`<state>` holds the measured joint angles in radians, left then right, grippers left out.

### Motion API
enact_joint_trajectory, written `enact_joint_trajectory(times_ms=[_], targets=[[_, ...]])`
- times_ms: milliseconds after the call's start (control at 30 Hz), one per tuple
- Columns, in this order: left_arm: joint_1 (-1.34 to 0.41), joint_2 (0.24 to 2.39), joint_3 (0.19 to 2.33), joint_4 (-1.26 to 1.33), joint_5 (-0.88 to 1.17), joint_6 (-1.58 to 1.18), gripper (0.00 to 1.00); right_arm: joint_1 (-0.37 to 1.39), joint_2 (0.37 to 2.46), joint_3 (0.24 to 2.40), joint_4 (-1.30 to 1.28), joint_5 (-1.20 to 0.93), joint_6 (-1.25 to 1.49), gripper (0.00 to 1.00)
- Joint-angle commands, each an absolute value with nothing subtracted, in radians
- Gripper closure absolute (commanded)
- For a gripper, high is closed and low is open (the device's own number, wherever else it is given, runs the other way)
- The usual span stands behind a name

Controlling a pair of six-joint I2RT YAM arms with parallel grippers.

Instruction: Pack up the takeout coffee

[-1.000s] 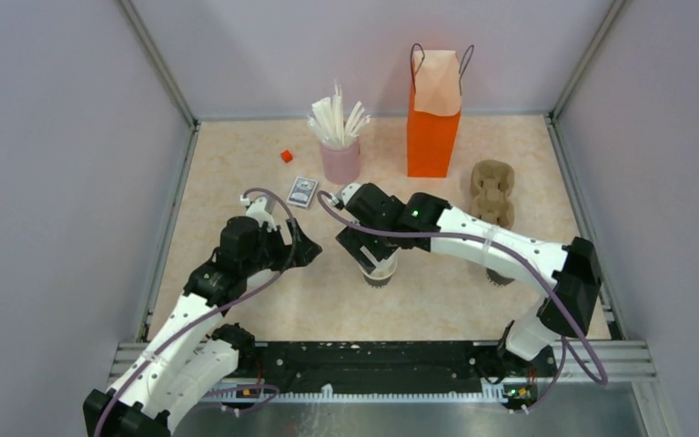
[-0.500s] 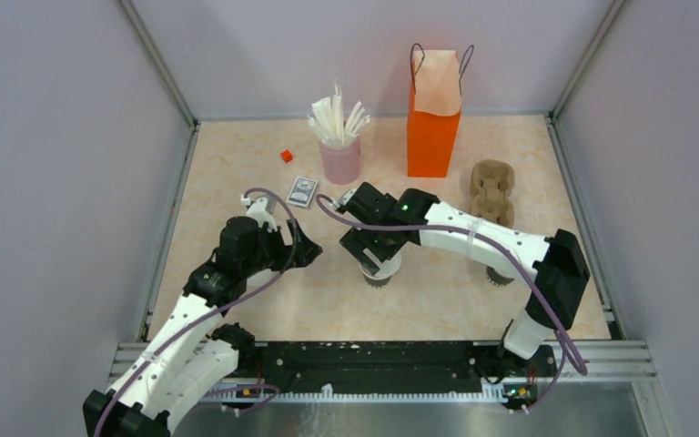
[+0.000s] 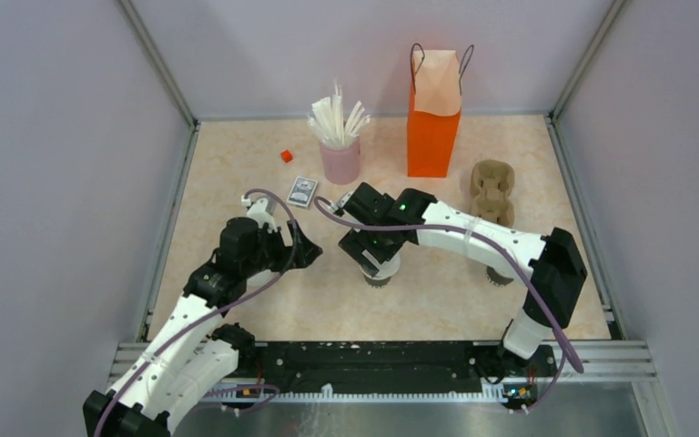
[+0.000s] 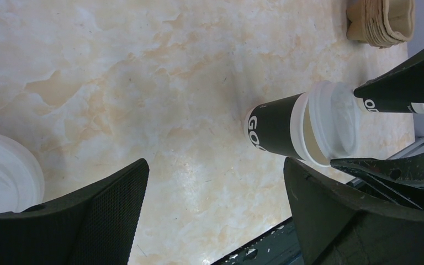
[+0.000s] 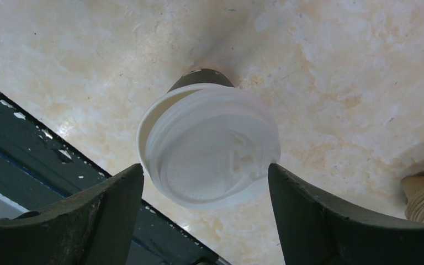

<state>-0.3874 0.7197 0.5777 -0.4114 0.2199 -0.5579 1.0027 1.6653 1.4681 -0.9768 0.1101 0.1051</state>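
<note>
Obs: the takeout coffee (image 3: pixel 380 278) stands upright on the marble-pattern table (image 3: pixel 437 300), about mid-table. It is a dark brown cup with a white lid (image 5: pixel 212 146). The lid sits crooked: the left wrist view shows a cream strip between lid and cup wall on 1 side.

The right gripper (image 3: pixel 378 263) is directly above the cup, pointing down. Its 2 fingers are spread wide and straddle the lid. In both wrist views each tip meets the lid's rim, so it is clamped on the lid. The cup base rests on the table.

The left gripper (image 4: pixel 215 171) sits low, just left of the coffee and apart from it, aimed sideways at it. Jaws wide apart, nothing between them.

Surroundings:
- orange bag (image 3: pixel 433 118): upright at the far edge, mouth open, handles up, well beyond the coffee.
- pink holder (image 3: pixel 340 162) of white sticks: just left of the bag.
- cardboard cup carrier (image 3: pixel 492 193): right of the bag, near the right forearm.
- small card (image 3: pixel 302 191) and red cube (image 3: pixel 286 156): far-left of the coffee.
- loose white lid (image 4: pixel 3 171): flat on the table beside 1 left finger.
- dark round thing (image 3: pixel 500 277): partly hidden under the right forearm, cannot tell what.

In the way: the right arm's wrist (image 3: pixel 400 214) overlies the table between coffee and bag.
</note>
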Motion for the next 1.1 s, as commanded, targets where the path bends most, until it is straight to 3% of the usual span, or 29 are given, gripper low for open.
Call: enact_joint_trajectory(times_ms=[0, 267, 500, 800, 967, 1067], targets=[[-0.384, 0.709, 0.577, -0.374, 0.244, -0.549, 0.04, 0.992, 1.652, 1.505, -0.960, 0.086, 0.104, 0.19], [-0.385, 0.730, 0.559, -0.305, 0.386, -0.521, 0.06, 0.979, 1.521, 1.463, -0.901, 0.052, 0.124, 0.08], [-0.385, 0.824, 0.508, -0.135, 0.586, -0.599, 0.15, 0.822, 1.342, 1.237, -0.671, -0.171, 0.174, 0.07], [-0.386, 0.937, 0.452, 0.106, 0.715, -0.709, 0.12, 0.787, 1.243, 1.067, -0.526, -0.200, 0.152, 0.05], [-0.385, 0.972, 0.420, 0.196, 0.728, -0.762, 0.12, 0.732, 1.236, 1.029, -0.480, -0.186, 0.213, 0.15], [-0.388, 0.988, 0.408, 0.241, 0.742, -0.785, 0.13, 0.696, 1.189, 0.959, -0.390, -0.203, 0.300, 0.27]])
